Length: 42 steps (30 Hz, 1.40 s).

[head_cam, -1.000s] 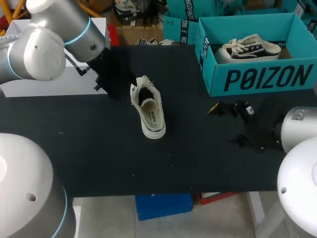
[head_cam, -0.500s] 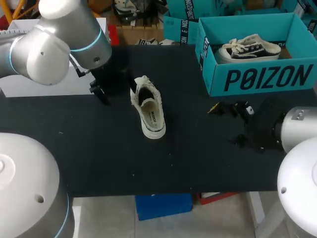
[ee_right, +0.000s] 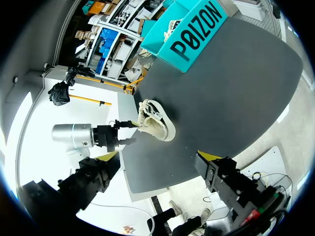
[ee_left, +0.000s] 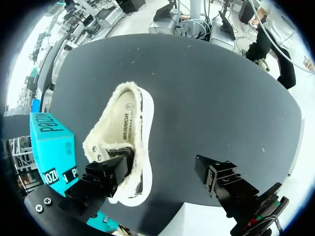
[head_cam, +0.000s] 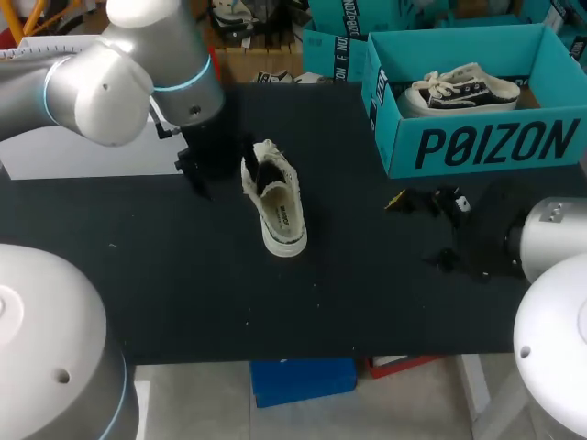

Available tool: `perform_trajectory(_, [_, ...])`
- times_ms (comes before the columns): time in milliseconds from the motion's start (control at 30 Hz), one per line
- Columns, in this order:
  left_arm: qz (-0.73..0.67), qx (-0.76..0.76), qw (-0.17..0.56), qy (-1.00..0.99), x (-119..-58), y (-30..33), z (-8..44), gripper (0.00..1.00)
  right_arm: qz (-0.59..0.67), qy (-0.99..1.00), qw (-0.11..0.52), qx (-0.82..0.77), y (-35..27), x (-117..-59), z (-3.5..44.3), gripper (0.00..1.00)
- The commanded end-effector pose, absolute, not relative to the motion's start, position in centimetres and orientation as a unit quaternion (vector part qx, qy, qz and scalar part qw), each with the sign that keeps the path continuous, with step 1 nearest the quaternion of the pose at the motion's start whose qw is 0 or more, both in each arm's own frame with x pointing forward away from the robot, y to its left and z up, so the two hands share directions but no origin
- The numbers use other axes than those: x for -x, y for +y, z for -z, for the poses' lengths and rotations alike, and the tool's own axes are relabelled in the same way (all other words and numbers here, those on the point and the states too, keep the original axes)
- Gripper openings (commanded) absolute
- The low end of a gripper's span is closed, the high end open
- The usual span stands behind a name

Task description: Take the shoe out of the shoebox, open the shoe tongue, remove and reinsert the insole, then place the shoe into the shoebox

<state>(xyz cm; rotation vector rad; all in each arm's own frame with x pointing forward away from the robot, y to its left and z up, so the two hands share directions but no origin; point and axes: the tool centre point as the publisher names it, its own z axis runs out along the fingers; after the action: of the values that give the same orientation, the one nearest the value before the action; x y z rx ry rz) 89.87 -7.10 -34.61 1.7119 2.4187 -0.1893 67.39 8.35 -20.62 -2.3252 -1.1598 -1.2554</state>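
Table [head_cam: 183,275]: black, matt, with a few pale specks; it fills most of the head view. Shoe [head_cam: 273,203]: cream, with a frayed collar, set on its sole on the bare table left of centre in the head view, toe toward the upper edge, opening upward with the insole [ee_left: 125,123] seen inside; it is outside the shoebox and well apart from it. Shoebox [head_cam: 477,142]: teal, lidless, at the upper right of the head view on the table's far side; a second shoe [head_cam: 463,89], dark and white with laces, is held in it. Left arm [head_cam: 128,73]: entered from the upper left of the head view. Left gripper [ee_left: 162,177]: just beside the shoe's toe end, jaws spread wide, one finger [ee_left: 106,177] at the collar rim, the other over bare table; nothing is gripped. Right arm [head_cam: 550,243]: at the right edge of the head view. Right gripper [ee_right: 157,167]: jaws apart and holding nothing, placed over the table right of centre, below the shoebox in the head view and well apart from the shoe.
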Motion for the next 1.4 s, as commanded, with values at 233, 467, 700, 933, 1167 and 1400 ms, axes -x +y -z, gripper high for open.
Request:
perform_trajectory(233, [0.065,-0.602,0.079,0.792,-90.5,-8.8,36.7,0.88,0.429,-0.400,0.148,0.796,7.6,-66.9,20.8,1.00])
perform_trajectory(467, [0.052,-0.608,0.059,0.790,-90.6,-8.6,38.2,0.86,0.429,-0.400,0.148,0.796,7.6,-66.9,20.8,1.00])
perform_trajectory(700, [0.047,-0.610,0.054,0.790,-91.1,-9.1,39.6,0.88,0.429,-0.400,0.148,0.796,7.6,-66.9,20.8,1.00])
perform_trajectory(933, [0.041,-0.611,0.049,0.789,-91.7,-9.7,40.6,0.83,0.429,-0.400,0.148,0.796,7.6,-66.9,20.8,1.00])
perform_trajectory(1167, [0.030,-0.612,0.056,0.788,-92.1,-10.3,41.4,0.41,0.429,-0.400,0.148,0.796,7.6,-66.9,20.8,1.00])
perform_trajectory(1400, [-0.001,-0.621,0.062,0.782,-92.8,-10.0,42.1,0.00,0.429,-0.400,0.148,0.796,7.6,-66.9,20.8,1.00])
